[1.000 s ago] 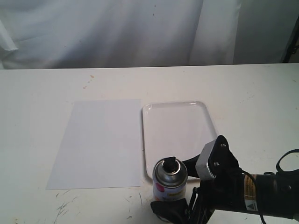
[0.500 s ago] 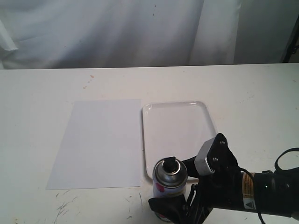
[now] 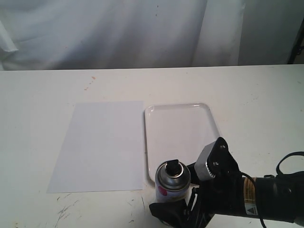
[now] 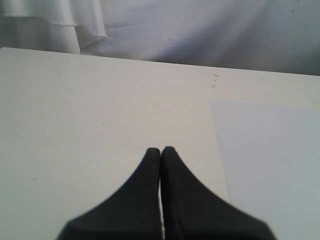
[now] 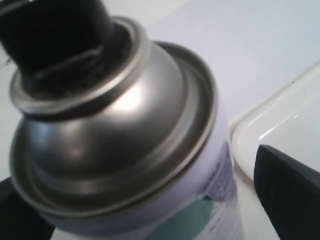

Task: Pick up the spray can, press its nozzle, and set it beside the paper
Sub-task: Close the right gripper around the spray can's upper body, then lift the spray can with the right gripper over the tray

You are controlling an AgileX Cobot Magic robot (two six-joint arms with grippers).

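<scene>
closing in on the spray can [image 3: 173,183] with the right gripper [image 3: 179,199] — shifted slightly lower and leftward in the outside view against a second ago, with the can itself unmoved. standing upright at the near rim of the tray [image 3: 180,108], touching it or just off it, hard to tell, and close to the near corner of the paper [image 3: 102,145]. nozzle [image 3: 174,167] untouched. straddled by parted jaws, with a gap showing beside the label in the wrist view — no hold yet. points to the grasp as the step at hand, with lift, press and placing all to come. left gripper [image 4: 160,150] pinched together on nothing, over bare table [image 3: 42,95] just beside the paper's edge.
</scene>
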